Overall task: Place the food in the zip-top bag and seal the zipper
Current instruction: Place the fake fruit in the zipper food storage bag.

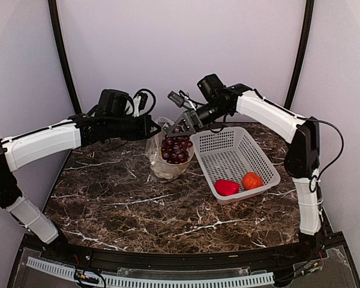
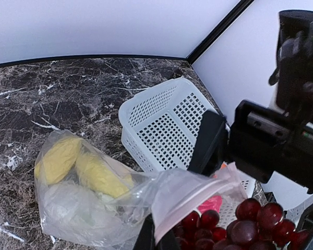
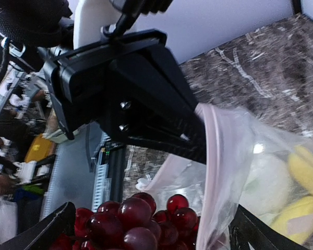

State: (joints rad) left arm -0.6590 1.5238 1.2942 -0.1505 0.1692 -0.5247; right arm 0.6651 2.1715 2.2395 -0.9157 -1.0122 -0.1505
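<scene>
- While the left hand [image 1: 153,127] is clamping tight on the pinkish zipper [image 3: 214,156] edge of the zip-top bag [image 1: 158,157], the bag is sagging onto the worktop [image 1: 120,204] just left of the basket [image 1: 228,150].
- Right hand [image 1: 183,126] is hanging over the bag's mouth, fingers spread wide.
- Grape bunch [image 1: 176,149] is sitting in that mouth, between those fingers.
- Two yellow pieces [image 2: 96,172] and the cauliflower [image 2: 68,203] are lying inside the bag.
- Red pepper [image 1: 226,187] and tomato [image 1: 252,180] are lying side by side in the basket's near end.

Grape bunch [image 1: 176,150] fills zip-top bag [image 1: 161,170] mouth; basket [image 1: 228,157] crowds its right side.
</scene>
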